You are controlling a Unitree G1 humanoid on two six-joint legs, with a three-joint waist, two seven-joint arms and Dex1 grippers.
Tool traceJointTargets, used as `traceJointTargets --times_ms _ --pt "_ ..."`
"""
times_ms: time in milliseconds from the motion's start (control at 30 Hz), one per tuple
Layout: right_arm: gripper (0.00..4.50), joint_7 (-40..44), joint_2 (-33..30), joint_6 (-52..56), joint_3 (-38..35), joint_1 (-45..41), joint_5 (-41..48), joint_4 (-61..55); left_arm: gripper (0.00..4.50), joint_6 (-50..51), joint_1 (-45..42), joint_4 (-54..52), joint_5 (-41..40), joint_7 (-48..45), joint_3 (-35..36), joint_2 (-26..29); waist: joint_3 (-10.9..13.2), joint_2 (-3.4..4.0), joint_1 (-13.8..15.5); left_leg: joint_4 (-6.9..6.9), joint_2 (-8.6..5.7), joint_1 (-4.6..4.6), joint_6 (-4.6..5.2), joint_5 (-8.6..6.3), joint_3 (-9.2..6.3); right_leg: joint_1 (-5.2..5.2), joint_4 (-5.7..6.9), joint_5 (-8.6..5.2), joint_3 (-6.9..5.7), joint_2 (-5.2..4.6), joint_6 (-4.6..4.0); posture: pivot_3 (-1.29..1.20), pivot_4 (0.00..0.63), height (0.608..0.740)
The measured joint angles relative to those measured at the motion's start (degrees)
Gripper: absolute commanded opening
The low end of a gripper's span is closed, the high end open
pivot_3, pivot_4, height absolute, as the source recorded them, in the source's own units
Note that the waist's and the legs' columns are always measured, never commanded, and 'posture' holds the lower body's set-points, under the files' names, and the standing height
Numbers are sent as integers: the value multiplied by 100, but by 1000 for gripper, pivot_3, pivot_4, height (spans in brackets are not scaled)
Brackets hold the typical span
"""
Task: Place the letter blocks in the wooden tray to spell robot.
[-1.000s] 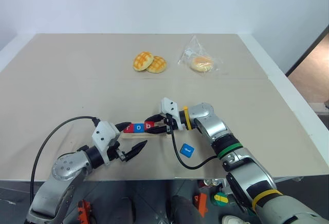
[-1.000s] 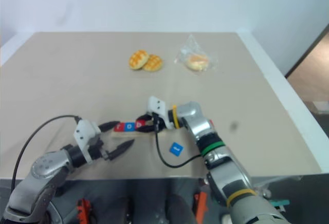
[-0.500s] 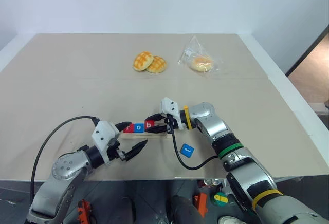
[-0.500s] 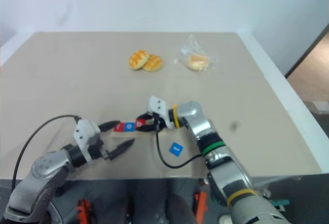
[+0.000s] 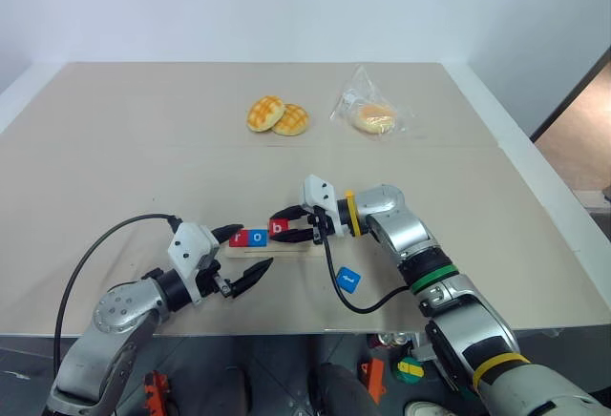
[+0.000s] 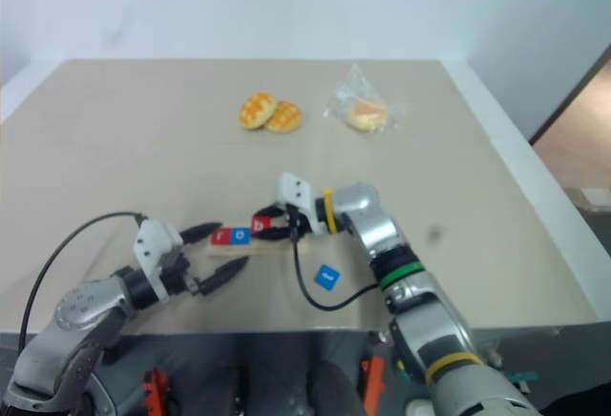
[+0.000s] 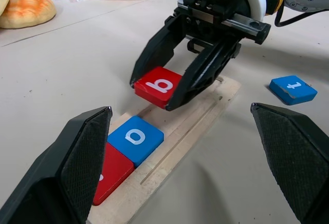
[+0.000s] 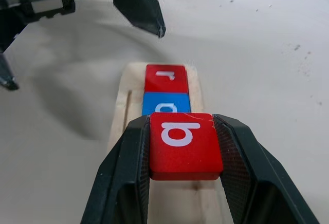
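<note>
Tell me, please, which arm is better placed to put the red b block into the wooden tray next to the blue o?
The right. Its right gripper already pinches the red b block just above the wooden tray, next to the blue o block. The left gripper is open, holds nothing and sits at the tray's other end.

The worktop [image 5: 143, 149] is beige. The tray [image 7: 195, 126] is pale wood. The b tile [image 7: 159, 86] and r tile [image 8: 165, 77] are red, the o tile [image 7: 134, 139] and t tile [image 7: 293, 89] blue, all lettered white. The buns [image 5: 277, 115] are golden, cross-hatched.
</note>
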Motion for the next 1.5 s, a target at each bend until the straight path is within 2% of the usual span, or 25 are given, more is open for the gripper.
traceJointTargets --times_ms 833,1100,1500 --pt "2049 -13 195 -338 84 60 -113 449 4500 0 84 -43 123 49 -65 0 0 0 -1 0 0 4 0 0 1 2 0 1 1 0 -2 0 150 740" --pt "2049 -13 163 269 -144 -102 207 -192 4500 0 83 -49 125 40 -68 1 1 1 -1 -1 0 0 0 0 0 0 0 -1 0 0 -1 0 150 740" --pt "2049 -62 -221 313 -199 189 223 -557 4500 -2 53 -51 124 15 -139 -2 1 1 0 -1 -1 -1 0 0 0 0 0 -2 0 -1 0 0 150 740"
